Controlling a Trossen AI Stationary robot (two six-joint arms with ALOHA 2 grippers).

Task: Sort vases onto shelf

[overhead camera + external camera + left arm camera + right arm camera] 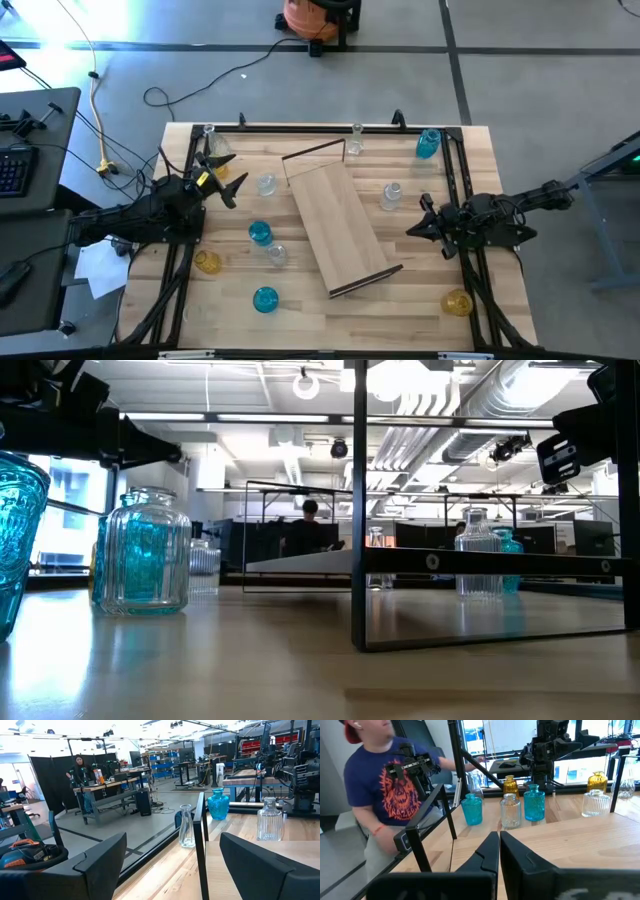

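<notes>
The shelf (338,228), a light-wood plank on dark end frames, stands slantwise in the middle of the table. Several small glass vases stand upright on their bases around it. On its left are blue ones (260,233) (265,299), two amber ones (207,262) and several clear ones (266,184). On its right are a blue one (428,143), a clear one (391,193) and an amber one (457,301). My left gripper (232,180) hangs open at the table's left, level, with nothing between its fingers (100,857). My right gripper (410,229) is shut and empty at the right, pointing at the shelf.
A dark metal frame (300,127) runs along the table's edges. In the right wrist view a person in a blue shirt (380,785) stands close beside the table. The low view looks past blue vases (145,550) and the shelf's end frame (360,560). Bare wood lies along the near edge.
</notes>
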